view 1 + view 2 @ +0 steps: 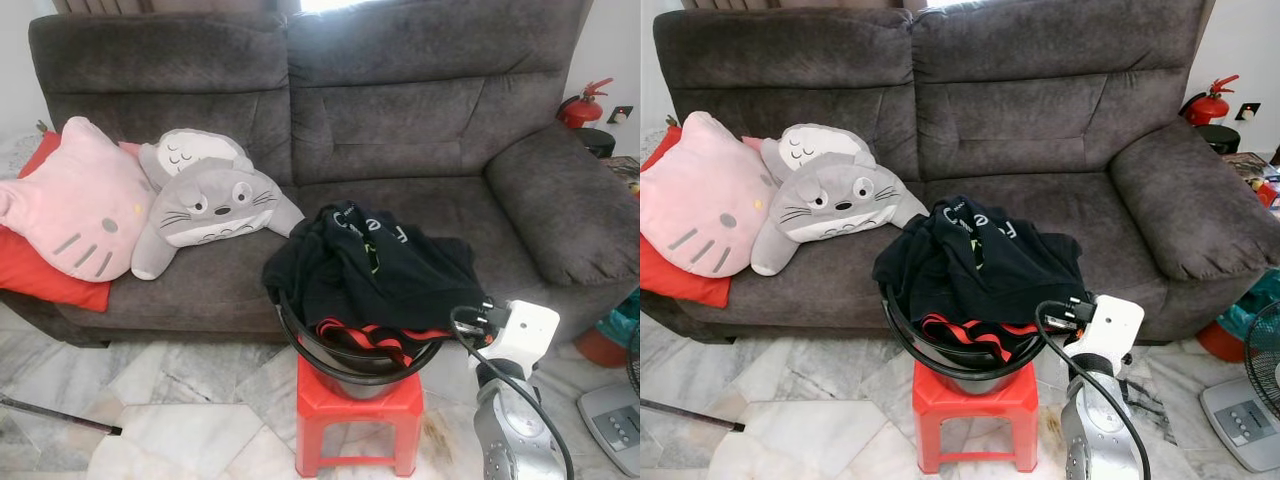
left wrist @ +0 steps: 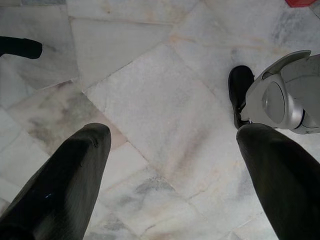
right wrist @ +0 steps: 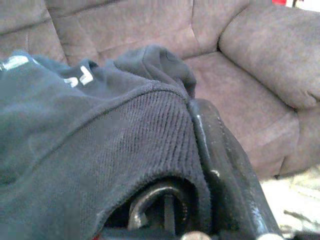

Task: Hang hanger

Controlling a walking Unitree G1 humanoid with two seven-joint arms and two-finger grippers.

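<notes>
Hanger: a bent metal piece, maybe its hook, is seen under the clothes in the right wrist view; it cannot be told for sure. The right gripper is held at the right rim of the bucket, and whether it is spread or closed cannot be told. The left gripper is spread wide above the floor, with nothing held. The bucket is set on a red stool by the sofa and is filled with black clothes.
</notes>
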